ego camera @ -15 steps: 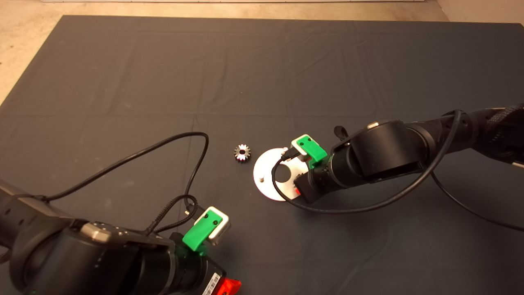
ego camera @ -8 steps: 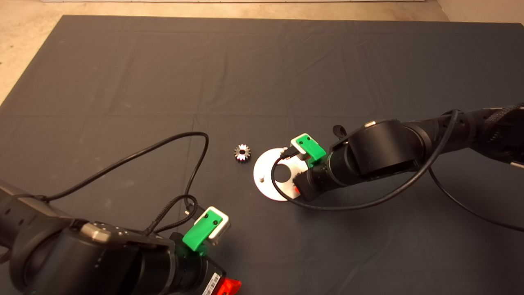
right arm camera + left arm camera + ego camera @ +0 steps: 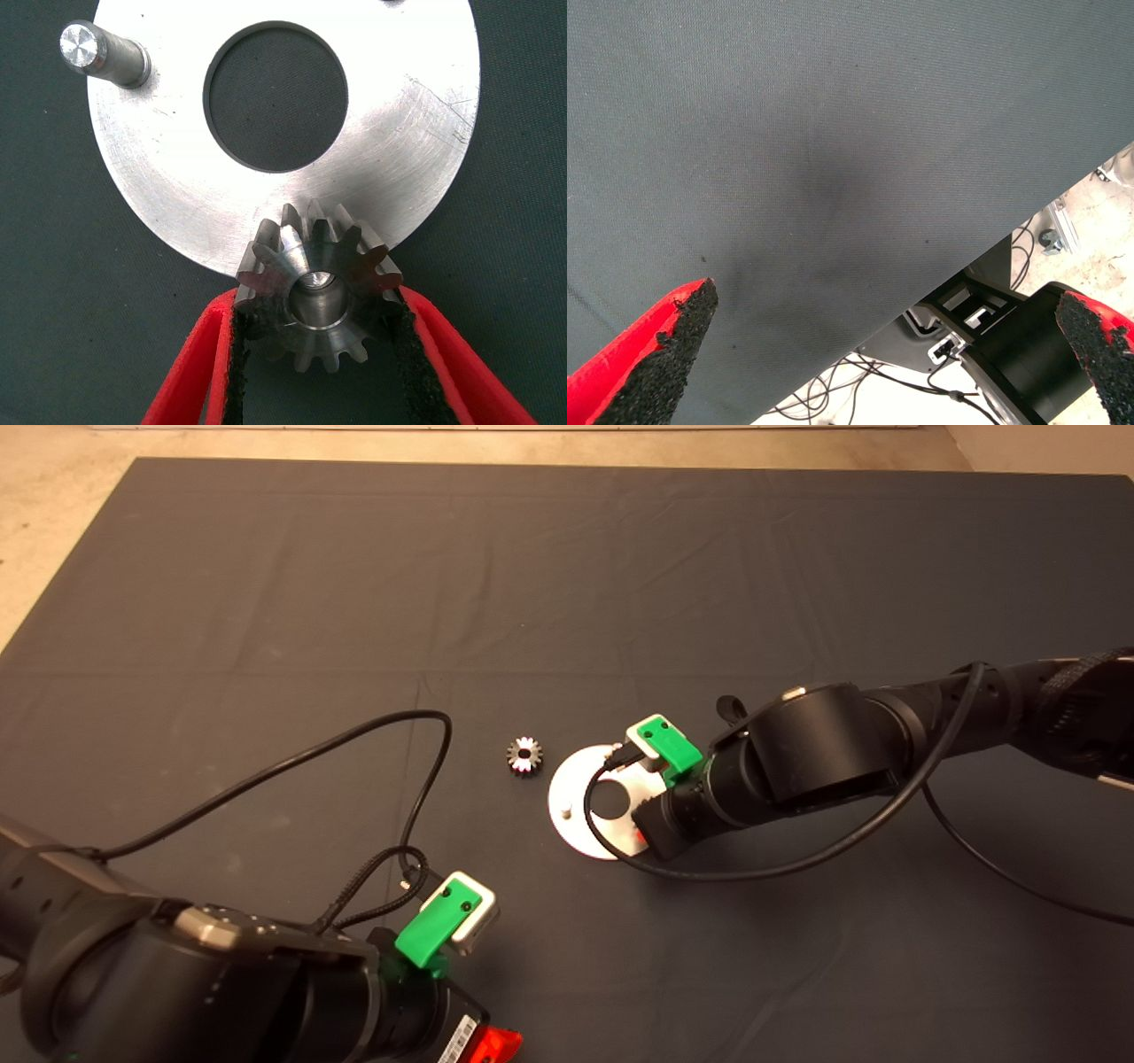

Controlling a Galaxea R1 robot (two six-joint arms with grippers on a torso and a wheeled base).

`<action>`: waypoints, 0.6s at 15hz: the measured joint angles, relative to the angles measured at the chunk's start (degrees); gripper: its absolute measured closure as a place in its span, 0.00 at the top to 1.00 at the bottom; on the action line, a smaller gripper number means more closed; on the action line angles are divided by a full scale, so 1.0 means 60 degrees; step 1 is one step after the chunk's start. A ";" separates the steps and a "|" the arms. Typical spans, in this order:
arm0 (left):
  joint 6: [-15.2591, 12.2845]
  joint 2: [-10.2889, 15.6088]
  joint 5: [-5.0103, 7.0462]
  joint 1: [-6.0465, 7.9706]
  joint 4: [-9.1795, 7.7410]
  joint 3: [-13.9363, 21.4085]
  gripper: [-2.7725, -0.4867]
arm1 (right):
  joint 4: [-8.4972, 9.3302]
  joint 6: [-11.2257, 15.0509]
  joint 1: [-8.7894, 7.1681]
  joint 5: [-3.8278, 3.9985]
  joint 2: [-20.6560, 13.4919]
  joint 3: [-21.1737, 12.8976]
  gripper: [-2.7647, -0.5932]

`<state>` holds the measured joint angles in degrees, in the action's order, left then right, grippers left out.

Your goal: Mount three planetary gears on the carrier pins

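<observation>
- A planetary gear (image 3: 317, 297) is clamped between the black pads of the right gripper (image 3: 319, 345), whose jaws are closed narrowly on its teeth; it is held over the near rim of the silver disc (image 3: 407, 133).
- In the head view the right gripper (image 3: 640, 834) is seen at centre right, over the disc (image 3: 571, 788).
- A carrier pin (image 3: 99, 51) is seen upright at the upper left of the right wrist view.
- A second gear (image 3: 524, 755) is seen flat on the mat (image 3: 567, 576), just left of the disc.
- The left gripper (image 3: 877, 354) is parked at the lower left of the head view, its jaws spread wide and empty.
</observation>
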<state>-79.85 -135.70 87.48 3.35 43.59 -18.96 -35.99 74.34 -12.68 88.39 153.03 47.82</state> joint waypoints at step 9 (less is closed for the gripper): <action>0.0000 -0.0002 -0.0004 0.0000 0.0000 0.0000 1.00 | 0.0000 -0.0033 0.0000 0.0010 0.0055 0.0008 0.18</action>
<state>-79.85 -135.72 87.46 3.35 43.59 -18.96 -35.99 74.14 -12.68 88.45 153.36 47.87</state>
